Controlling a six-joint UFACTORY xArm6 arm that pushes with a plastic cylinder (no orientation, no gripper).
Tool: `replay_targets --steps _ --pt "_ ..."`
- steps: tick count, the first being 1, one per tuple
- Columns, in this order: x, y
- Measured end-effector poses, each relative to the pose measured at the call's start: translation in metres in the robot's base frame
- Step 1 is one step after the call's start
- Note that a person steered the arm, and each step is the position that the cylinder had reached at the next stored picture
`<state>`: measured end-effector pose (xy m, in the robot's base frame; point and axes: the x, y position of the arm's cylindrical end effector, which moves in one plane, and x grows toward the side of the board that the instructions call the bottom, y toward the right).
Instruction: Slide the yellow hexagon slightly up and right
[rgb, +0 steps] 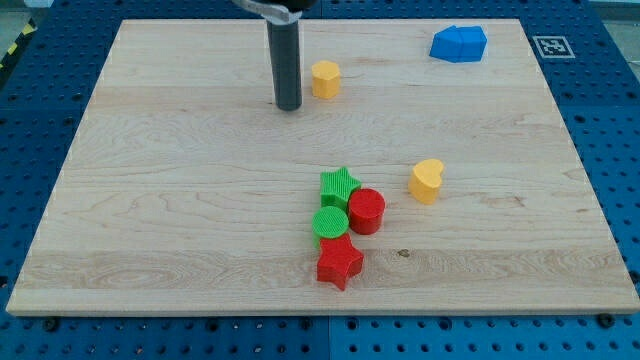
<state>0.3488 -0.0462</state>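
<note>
No pincer shows; the arm ends in a dark rod whose tip rests on the wooden counter, just to the view's left of the yellow hexagon, near the counter's top edge. From that hexagon, a blue block lies well to the right. A yellow heart sits lower right. Below cluster a green star, red cylinder, green cylinder and red star. A black-and-white square marker bears no readable writing.
</note>
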Motion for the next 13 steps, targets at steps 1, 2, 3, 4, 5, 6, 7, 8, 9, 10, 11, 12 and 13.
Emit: replay_targets --steps 1,2,3,4,5,6,7,8,9,10,11,12,13 --pt "-0.062 0.024" --pt "-0.071 0.023" --pt "-0.034 -0.029" --pt "0.007 -0.041" --pt "0.007 0.016" --pt "-0.031 0.082" --pt "-0.049 0.113" --pt "-0.043 0.102" --pt "-0.044 0.076" --pt "-0.063 0.090" --pt "-0.079 0.142" --pt "-0.078 0.137" --pt "-0.083 0.091"
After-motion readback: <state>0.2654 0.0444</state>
